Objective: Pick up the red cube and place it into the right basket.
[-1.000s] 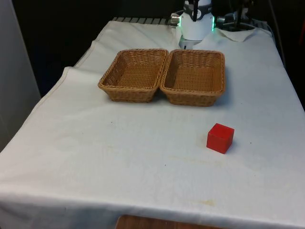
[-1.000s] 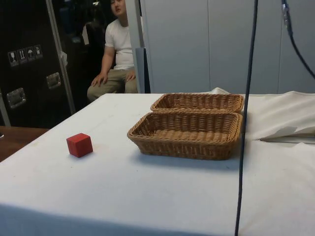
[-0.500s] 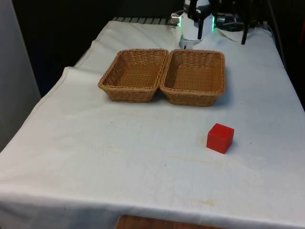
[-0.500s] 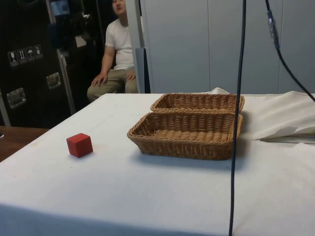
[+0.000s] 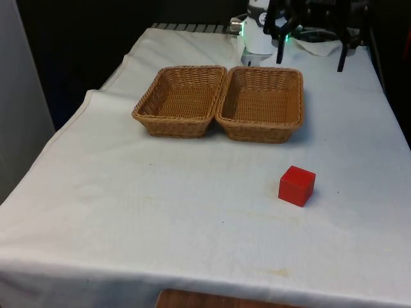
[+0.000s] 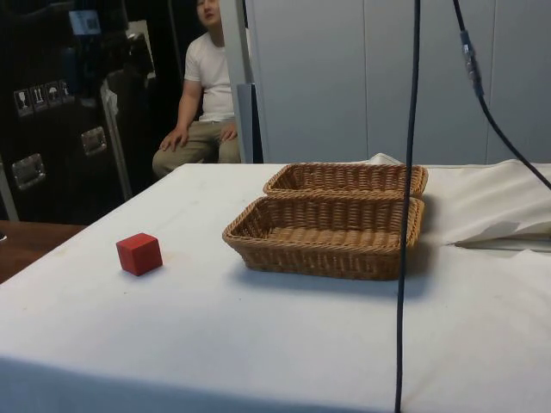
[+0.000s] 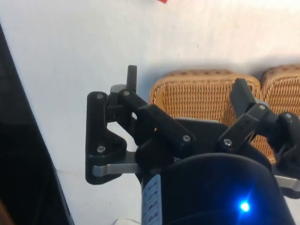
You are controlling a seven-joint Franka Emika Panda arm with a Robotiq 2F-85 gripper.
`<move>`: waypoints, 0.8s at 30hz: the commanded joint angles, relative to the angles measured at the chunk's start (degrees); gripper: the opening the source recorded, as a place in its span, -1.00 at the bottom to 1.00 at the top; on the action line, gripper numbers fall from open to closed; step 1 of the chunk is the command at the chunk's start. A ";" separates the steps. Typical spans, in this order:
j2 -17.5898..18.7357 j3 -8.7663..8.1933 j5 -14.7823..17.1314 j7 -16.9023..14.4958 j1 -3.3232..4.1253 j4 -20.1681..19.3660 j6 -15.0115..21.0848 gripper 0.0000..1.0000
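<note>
White cloth (image 5: 160, 212) covers the whole table, a bit stained near the front edge, with black curtains behind and, in the side view, dark cabinets (image 6: 52, 129) and a seated person (image 6: 202, 95) past the far end. Two wicker baskets touch side by side, the left basket (image 5: 181, 99) and the right basket (image 5: 262, 102), and the red cube (image 5: 297, 185) sits alone on the cloth at about 5 o'clock from the right one, well apart. The gripper (image 7: 185, 89) hangs above the right basket's far side with its fingers spread wide and nothing between them, and a black cable (image 6: 405, 215) dangles across the side view in front of the baskets.
</note>
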 commanded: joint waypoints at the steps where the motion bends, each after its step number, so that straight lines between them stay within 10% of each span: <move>1: 0.52 0.11 0.29 0.57 0.00 0.69 0.57 1.00; 24: 6.19 2.01 2.18 0.11 -0.52 -0.17 8.25 1.00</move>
